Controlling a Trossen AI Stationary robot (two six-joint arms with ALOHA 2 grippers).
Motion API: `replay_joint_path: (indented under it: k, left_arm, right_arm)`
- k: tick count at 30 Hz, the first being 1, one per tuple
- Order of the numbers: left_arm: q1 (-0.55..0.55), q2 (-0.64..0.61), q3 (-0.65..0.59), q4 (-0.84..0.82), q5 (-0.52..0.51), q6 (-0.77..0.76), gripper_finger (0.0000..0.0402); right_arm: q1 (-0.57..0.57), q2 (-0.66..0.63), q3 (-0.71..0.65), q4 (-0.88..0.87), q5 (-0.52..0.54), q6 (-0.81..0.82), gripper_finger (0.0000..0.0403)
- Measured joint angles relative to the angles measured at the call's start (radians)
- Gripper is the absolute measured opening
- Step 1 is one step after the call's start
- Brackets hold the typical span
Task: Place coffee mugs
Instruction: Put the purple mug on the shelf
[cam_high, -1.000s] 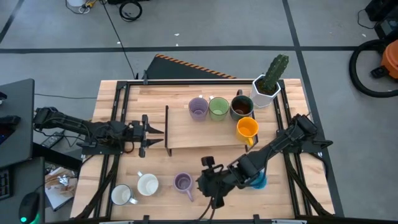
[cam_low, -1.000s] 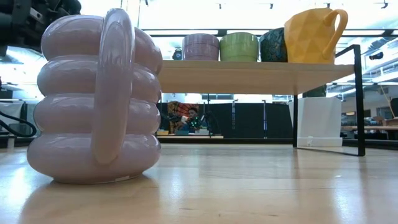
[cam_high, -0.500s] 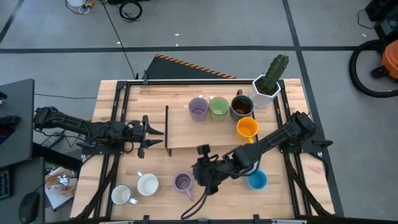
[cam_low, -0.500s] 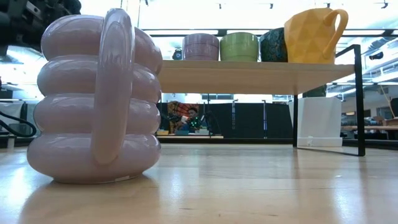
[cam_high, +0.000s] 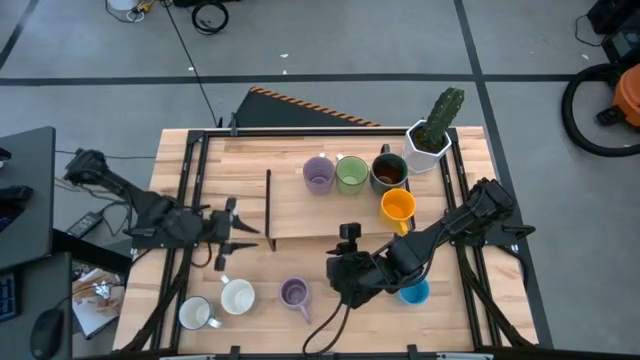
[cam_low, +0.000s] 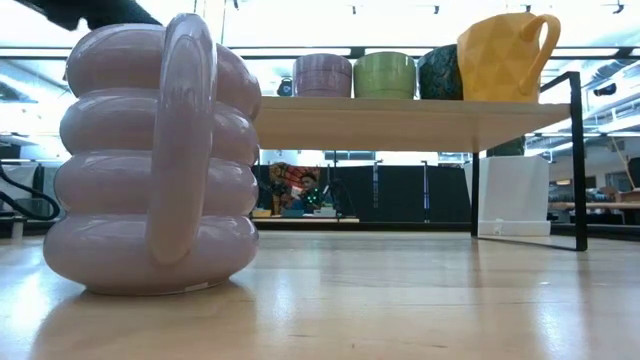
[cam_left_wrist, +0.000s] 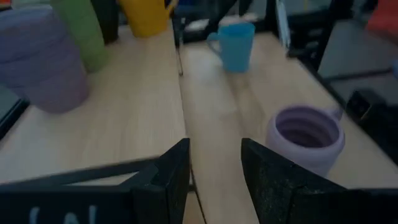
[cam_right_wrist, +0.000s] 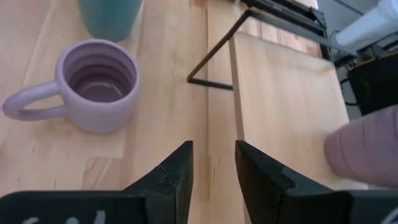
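Four coffee mugs stand on the wooden shelf (cam_high: 300, 205): lilac (cam_high: 318, 173), green (cam_high: 351, 173), dark green (cam_high: 389, 172) and orange (cam_high: 397, 206). On the table in front of it stand a ribbed lilac mug (cam_high: 294, 293), two white mugs (cam_high: 238, 296) (cam_high: 196, 314) and a blue mug (cam_high: 412, 290). My left gripper (cam_high: 245, 236) hovers open by the shelf's left end, above the white mugs. My right gripper (cam_high: 335, 278) hangs open just right of the ribbed lilac mug (cam_right_wrist: 99, 84), between it and the blue mug. Neither gripper has anything between its fingers (cam_left_wrist: 177, 177) (cam_right_wrist: 177, 174).
A white faceted pot with a green cactus (cam_high: 432, 135) stands at the shelf's far right corner. The shelf's black frame legs (cam_high: 268, 205) rise from the table. Bare tabletop lies between the ribbed lilac mug and the shelf's front edge (cam_right_wrist: 211, 118).
My left gripper has risen and swung toward the table's near edge, away from the shelf's left end. My right gripper has gone a little toward the shelf and turned, staying beside the ribbed lilac mug. No mug has moved.
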Motion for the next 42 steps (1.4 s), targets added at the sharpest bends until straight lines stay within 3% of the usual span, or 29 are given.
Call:
replay_joint_path:
  k: [4, 6, 14, 21, 31, 36, 42]
  left_arm:
    - [-0.106, 0.113, 0.108, -0.125, -0.134, -0.071, 0.0149]
    - [-0.145, 0.174, 0.166, -0.171, -0.15, -0.104, 0.0149]
    - [-0.242, 0.403, 0.32, -0.261, -0.041, -0.196, 0.0149]
    - [-0.288, 0.558, 0.417, -0.288, -0.032, -0.218, 0.0149]
    - [-0.266, 0.627, 0.531, -0.353, -0.02, -0.299, 0.0149]
    - [-0.205, 0.628, 0.531, -0.353, 0.095, -0.36, 0.0149]
    - [-0.156, 0.629, 0.531, -0.335, 0.184, -0.328, 0.0148]
  right_arm:
    - [0.003, 0.0, 0.0, -0.03, -0.001, 0.049, 0.0125]
    - [0.006, 0.0, 0.0, -0.039, 0.0, 0.064, 0.0125]
    - [0.009, 0.0, 0.0, -0.095, -0.002, 0.159, 0.0125]
    - [0.01, 0.001, 0.0, -0.105, -0.007, 0.171, 0.0125]
    - [0.009, -0.006, 0.016, -0.133, -0.021, 0.107, 0.0125]
    - [-0.002, -0.033, 0.096, -0.21, -0.044, 0.102, 0.0125]
    - [-0.022, -0.039, 0.153, -0.337, -0.055, 0.153, 0.0125]
